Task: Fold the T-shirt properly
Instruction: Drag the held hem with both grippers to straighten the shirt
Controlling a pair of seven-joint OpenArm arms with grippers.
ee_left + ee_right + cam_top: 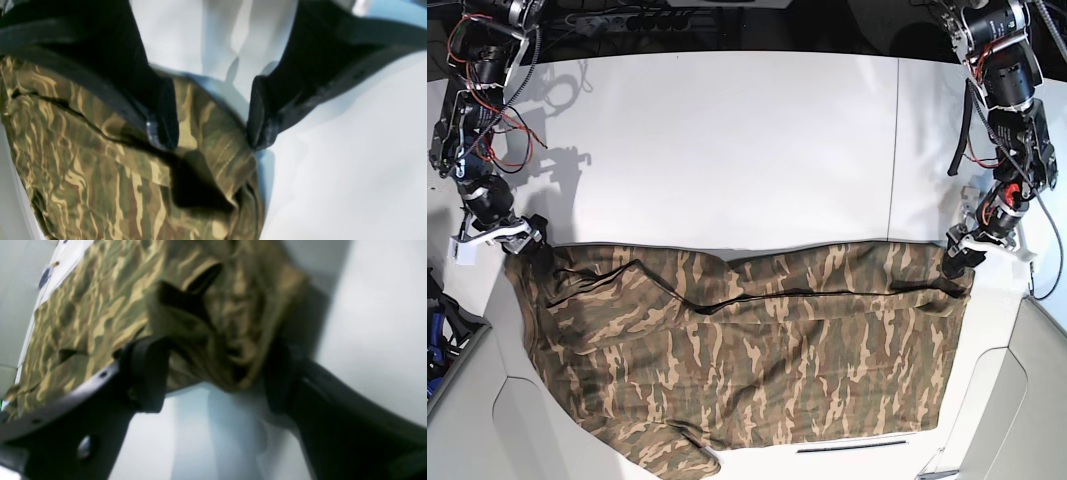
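Both arms reached down; the left gripper (pixel 213 126) and right gripper (pixel 213 373) stood with jaws spread.

The far half of the white table (pixel 727 140) lies bare from the back edge down to the T-shirt (pixel 747 350), wide room for either arm to sweep across. The shirt covers the near half almost side to side, its lower corner hanging over the front edge. The left gripper (pixel 955 258) and right gripper (pixel 527 240) sit at the shirt's far corners, blocking those spots. Loose wires (pixel 487 120) hang along the right arm's side.
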